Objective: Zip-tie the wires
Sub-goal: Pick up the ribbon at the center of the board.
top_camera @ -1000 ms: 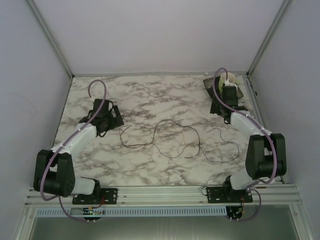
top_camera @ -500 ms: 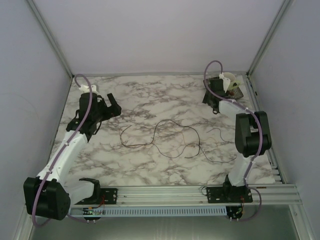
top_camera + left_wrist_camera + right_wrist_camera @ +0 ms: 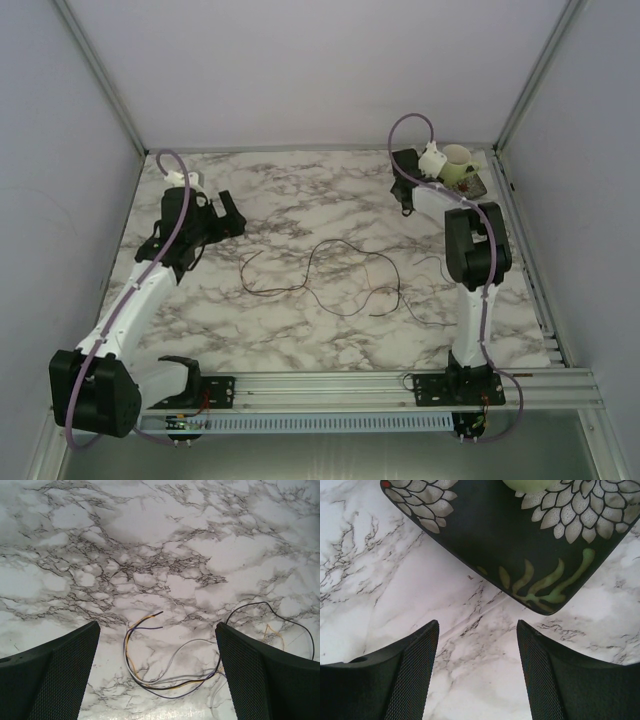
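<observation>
The wires (image 3: pixel 330 244), a few hair-thin dark strands, lie loose on the grey-veined white marble table (image 3: pixel 300 190). In the top view their long axis runs across the middle of the table from 9 o'clock to 3 o'clock, rising and dipping in slack loops. The left wrist view shows the near end of the wires (image 3: pixel 165 682) (here the strands read yellow, pale grey and dark purple). They curl in an open loop that bulges toward 6 o'clock, and the cut tips point to about 2 o'clock. The left gripper (image 3: pixel 225 213) hangs at about 10 o'clock from the bundle. Its jaws are spread wide and grasp nothing, and the wrist view of this gripper (image 3: pixel 157 626) has the wire tips lying between the two fingers, on the table below. The right gripper (image 3: pixel 406 192) is off at 1 o'clock, well apart from the wires. Its jaws are parted and empty over bare marble (image 3: pixel 477 624), just short of a black tray with white petal and green leaf patterns (image 3: pixel 485 530). That tray (image 3: pixel 478 186) sits in the far right corner and carries a pale green cup (image 3: pixel 458 165). Bare marble lies between either gripper and the strands.
</observation>
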Tool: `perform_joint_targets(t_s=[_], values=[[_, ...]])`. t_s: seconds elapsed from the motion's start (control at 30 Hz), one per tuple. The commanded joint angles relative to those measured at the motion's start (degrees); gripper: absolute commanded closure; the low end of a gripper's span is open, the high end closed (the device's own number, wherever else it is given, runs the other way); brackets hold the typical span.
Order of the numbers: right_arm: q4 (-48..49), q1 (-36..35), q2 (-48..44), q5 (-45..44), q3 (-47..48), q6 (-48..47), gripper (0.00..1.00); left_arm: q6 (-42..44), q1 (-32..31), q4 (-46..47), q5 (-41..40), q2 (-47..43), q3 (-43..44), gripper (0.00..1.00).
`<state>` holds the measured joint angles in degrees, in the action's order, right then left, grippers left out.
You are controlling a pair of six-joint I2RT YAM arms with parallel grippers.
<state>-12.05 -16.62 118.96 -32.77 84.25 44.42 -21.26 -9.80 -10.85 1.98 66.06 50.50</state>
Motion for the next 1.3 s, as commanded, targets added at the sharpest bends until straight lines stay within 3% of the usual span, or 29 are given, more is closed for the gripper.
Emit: perform_joint_targets(t_s=[0.0, 0.33, 0.73, 1.13, 1.27], values=[[-5.4, -0.5, 3.5, -3.9, 5.9, 7.0, 0.37, 1.5, 0.2, 1.5, 1.5, 0.8, -0.4, 0.0], [-8.5, -0.8, 7.1, -4.5, 8.0, 11.8, 0.4, 2.5, 0.2, 1.6, 2.8, 2.8, 0.4, 0.0], [-11.6, -0.8, 11.2, -4.2, 10.8, 9.7, 0.53, 3.9, 0.2, 0.8, 3.2, 2.9, 3.3, 0.0], [-18.1, -0.9, 14.5, -2.5, 12.4, 6.5, 0.6, 5.2, 0.2, 0.3, 4.8, 3.1, 4.8, 0.01], [-18.3, -1.5, 14.8, -0.7, 11.3, 5.2, 0.67, 5.9, 0.2, -0.1, 5.7, 3.3, 5.4, 0.03]])
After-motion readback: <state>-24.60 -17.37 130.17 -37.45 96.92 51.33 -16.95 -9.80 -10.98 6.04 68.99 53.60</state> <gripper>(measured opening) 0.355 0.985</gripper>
